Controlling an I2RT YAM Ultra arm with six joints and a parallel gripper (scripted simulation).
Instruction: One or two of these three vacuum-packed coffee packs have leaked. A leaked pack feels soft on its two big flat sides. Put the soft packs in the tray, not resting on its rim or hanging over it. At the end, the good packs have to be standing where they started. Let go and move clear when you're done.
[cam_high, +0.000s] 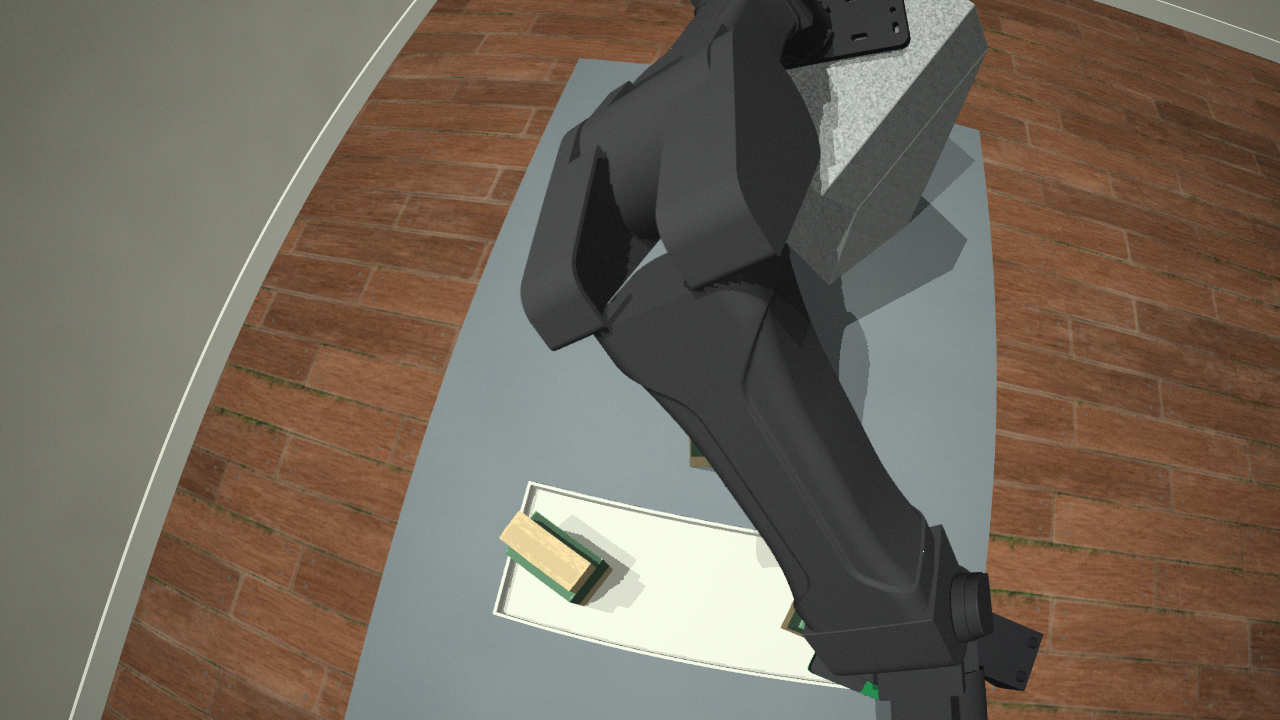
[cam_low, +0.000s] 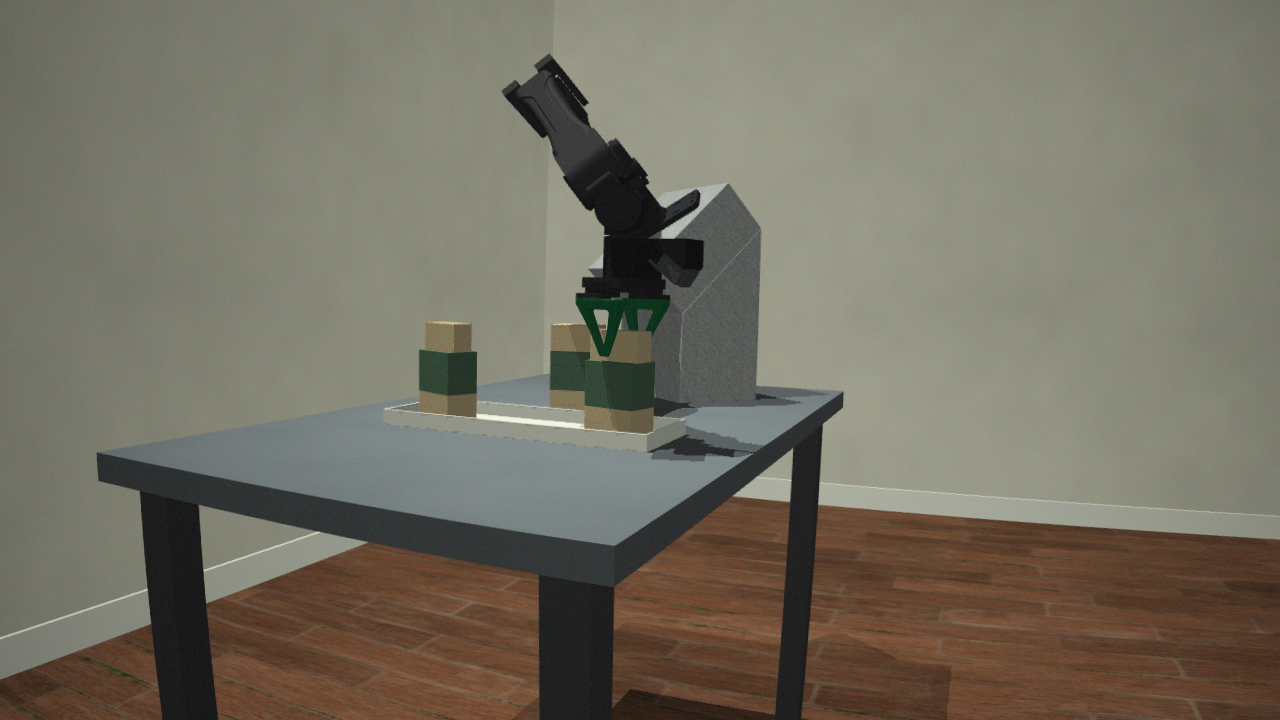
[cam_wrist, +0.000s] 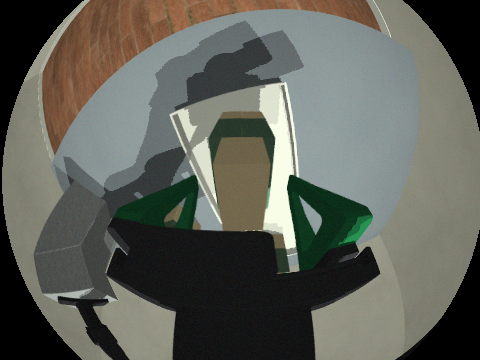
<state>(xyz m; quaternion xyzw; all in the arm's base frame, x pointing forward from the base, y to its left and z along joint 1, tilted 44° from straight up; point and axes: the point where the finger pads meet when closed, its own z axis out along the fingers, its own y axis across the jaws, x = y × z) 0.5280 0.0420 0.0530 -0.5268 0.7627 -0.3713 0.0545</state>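
My gripper (cam_low: 626, 343) (cam_wrist: 243, 178) is open. Its green fingers stand on either side of the top of a tan and green coffee pack (cam_low: 619, 386) (cam_wrist: 242, 192) (cam_high: 792, 618), with gaps showing in the wrist view. That pack stands upright in the right end of the white tray (cam_high: 680, 617) (cam_low: 528, 431) (cam_wrist: 282, 130). A second pack (cam_high: 550, 555) (cam_low: 447, 371) stands upright in the tray's left end. A third pack (cam_low: 567, 371) (cam_high: 699, 454) stands on the table behind the tray; the arm partly hides it in the top view.
A tall grey stone block (cam_high: 904, 152) (cam_low: 716, 322) (cam_wrist: 65, 240) stands on the table (cam_high: 447, 537) (cam_low: 375, 483) behind the tray, to the right. The arm (cam_high: 805, 429) (cam_low: 572, 143) reaches over the third pack. Between the two packs in the tray, its floor is bare.
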